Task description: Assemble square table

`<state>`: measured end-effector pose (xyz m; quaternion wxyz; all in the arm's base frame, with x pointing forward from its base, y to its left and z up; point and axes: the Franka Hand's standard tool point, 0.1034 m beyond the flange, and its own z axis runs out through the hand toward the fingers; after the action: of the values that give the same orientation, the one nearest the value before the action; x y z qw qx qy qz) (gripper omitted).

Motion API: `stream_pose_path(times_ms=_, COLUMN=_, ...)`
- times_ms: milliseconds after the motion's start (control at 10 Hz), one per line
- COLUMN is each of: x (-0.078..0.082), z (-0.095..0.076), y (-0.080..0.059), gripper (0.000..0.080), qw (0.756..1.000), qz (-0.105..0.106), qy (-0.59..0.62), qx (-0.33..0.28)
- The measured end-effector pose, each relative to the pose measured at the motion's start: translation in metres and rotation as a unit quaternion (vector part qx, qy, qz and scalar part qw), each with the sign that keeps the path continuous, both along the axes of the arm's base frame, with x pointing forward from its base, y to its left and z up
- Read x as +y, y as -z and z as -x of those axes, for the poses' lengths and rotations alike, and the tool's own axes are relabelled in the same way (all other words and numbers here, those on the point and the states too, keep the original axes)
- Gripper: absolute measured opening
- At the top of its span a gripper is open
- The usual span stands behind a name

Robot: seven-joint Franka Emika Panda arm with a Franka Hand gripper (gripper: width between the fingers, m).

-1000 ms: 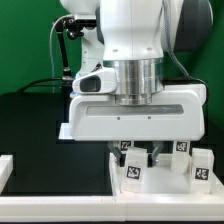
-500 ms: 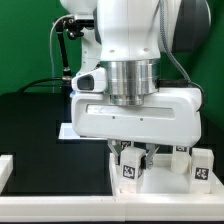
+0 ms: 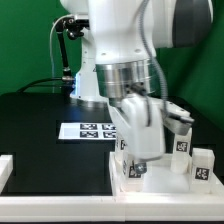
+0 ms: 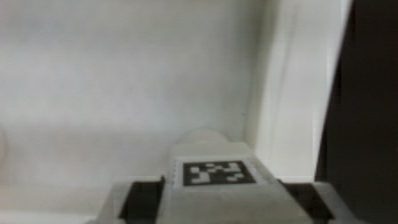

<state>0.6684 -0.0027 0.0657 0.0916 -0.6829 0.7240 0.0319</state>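
My gripper [image 3: 140, 152] is tilted over the near right of the table. In the wrist view the gripper [image 4: 217, 196] is shut on a white leg block [image 4: 217, 160] with a black-white tag, one dark finger [image 4: 153, 200] on each side. Behind the leg lies the white square slab [image 4: 125, 80] with its raised rim [image 4: 294, 80]. In the exterior view the slab [image 3: 160, 187] lies at the front right. Other tagged leg blocks [image 3: 203, 166] stand on it. The held leg shows there below the hand.
The marker board [image 3: 88, 130] lies on the black table behind the slab. A white border rail [image 3: 5, 170] runs along the exterior view's left front. A black stand with cables [image 3: 66, 50] rises at the back. The robot arm fills the upper right.
The hand has turned and tilted from broadside to an angle. It now uncovers the marker board, which it hid before. The leg blocks on the slab have not moved.
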Motion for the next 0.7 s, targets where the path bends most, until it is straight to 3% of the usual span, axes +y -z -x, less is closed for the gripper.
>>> stream_pose_path(times_ms=300, x=-0.0012, z=-0.0005, y=-0.0003, gripper=0.0291, qw=0.997, qz=-0.006, qy=0.075, qx=0.012)
stream_pose_path(times_ms=500, x=-0.0031, z=-0.0018, y=-0.0013, gripper=0.0291, qw=0.985, qz=-0.029, qy=0.167, qx=0.023)
stream_pose_path(times_ms=700, x=-0.0042, z=-0.001, y=-0.0005, gripper=0.0291, qw=0.98, qz=-0.027, qy=0.195, qx=0.028)
